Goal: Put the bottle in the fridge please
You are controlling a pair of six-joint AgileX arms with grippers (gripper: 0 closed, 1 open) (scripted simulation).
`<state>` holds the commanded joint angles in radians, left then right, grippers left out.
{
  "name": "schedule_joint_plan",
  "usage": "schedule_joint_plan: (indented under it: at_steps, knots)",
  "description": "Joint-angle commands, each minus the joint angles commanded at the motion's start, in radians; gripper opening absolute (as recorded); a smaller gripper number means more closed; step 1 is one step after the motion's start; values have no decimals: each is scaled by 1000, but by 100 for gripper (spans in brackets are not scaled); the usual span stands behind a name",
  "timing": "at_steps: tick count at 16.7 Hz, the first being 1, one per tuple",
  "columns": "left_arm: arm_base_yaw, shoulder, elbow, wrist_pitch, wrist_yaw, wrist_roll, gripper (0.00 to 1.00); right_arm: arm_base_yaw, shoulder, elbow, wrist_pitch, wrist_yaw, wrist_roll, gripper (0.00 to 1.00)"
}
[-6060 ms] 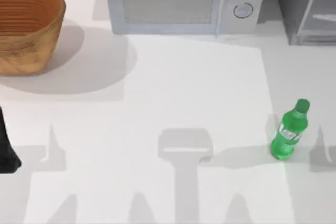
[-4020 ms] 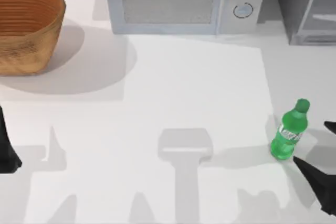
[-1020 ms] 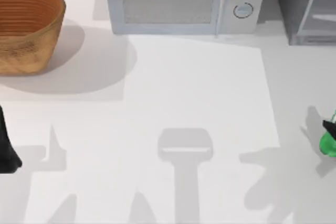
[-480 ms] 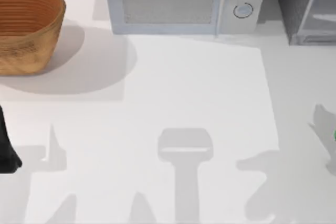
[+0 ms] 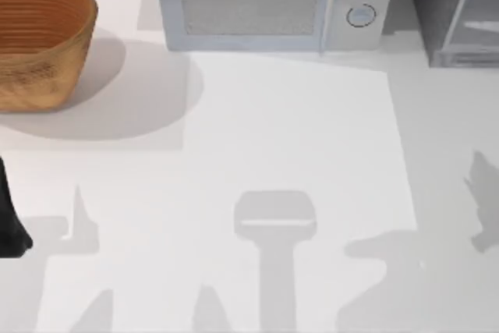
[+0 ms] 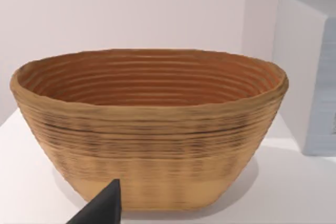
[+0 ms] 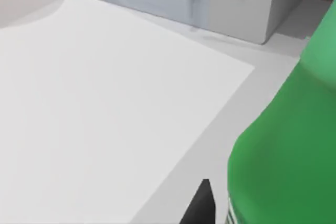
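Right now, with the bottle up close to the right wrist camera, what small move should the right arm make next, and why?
Probably carry the bottle toward the fridge at the table's back right corner. The right wrist view has the green bottle close against the camera, apparently held, above the table near the microwave. The fridge looks open at the front, so the bottle can go straight in. The left arm stays parked at the left edge, facing the basket.

We saw a woven basket (image 6: 149,129) standing on the white surface (image 6: 294,187), a light grey microwave (image 6: 310,77) just beside it.
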<state>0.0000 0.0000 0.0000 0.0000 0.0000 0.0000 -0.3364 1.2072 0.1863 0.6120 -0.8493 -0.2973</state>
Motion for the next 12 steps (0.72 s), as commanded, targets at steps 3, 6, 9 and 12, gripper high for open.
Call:
schedule_joint_plan:
  at_steps: [3,6,9,12]
  knots:
    - [0,0,0,0,0,0,100,54,-228,-39,-123,183,41,1]
    - [0,0,0,0,0,0,100,128,-506,-78,-256,375,92,1]
    - [0,0,0,0,0,0,100,211,-816,-119,-391,558,160,1]
    - [0,0,0,0,0,0,100,284,-1041,-156,-510,716,230,1]
